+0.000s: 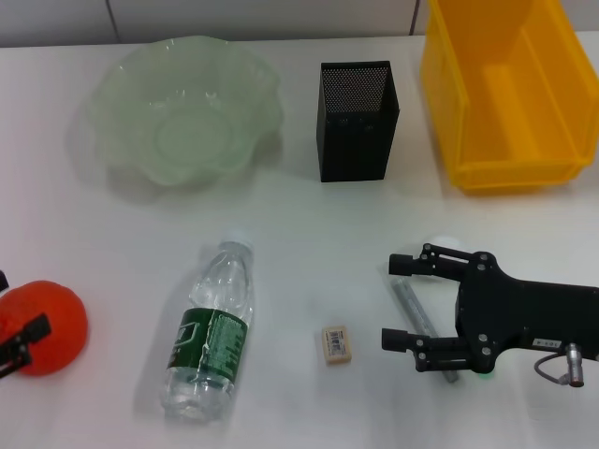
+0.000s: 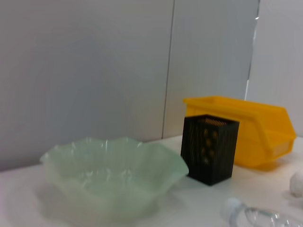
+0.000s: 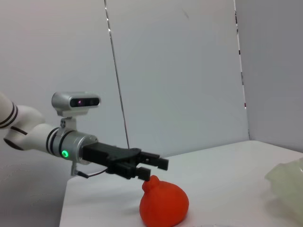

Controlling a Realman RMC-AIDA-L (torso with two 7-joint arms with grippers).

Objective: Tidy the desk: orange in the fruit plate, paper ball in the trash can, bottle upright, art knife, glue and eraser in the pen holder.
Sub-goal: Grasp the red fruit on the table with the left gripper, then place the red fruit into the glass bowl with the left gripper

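The orange (image 1: 51, 323) lies at the table's near left; it also shows in the right wrist view (image 3: 164, 205). My left gripper (image 1: 17, 309) is open, low over the orange, one finger across its top. It also shows in the right wrist view (image 3: 152, 169). My right gripper (image 1: 391, 301) is open at the near right, its fingers either side of a grey art knife (image 1: 412, 309) lying flat. A white paper ball (image 1: 446, 241) peeks out behind it. The clear bottle (image 1: 211, 327) lies on its side. The eraser (image 1: 335, 342) lies between the bottle and my right gripper. I see no glue.
The pale green fruit plate (image 1: 122, 140) stands at the back left, the black mesh pen holder (image 1: 356, 122) at the back middle, and a yellow bin (image 1: 449, 112) at the back right. A wall rises behind the table.
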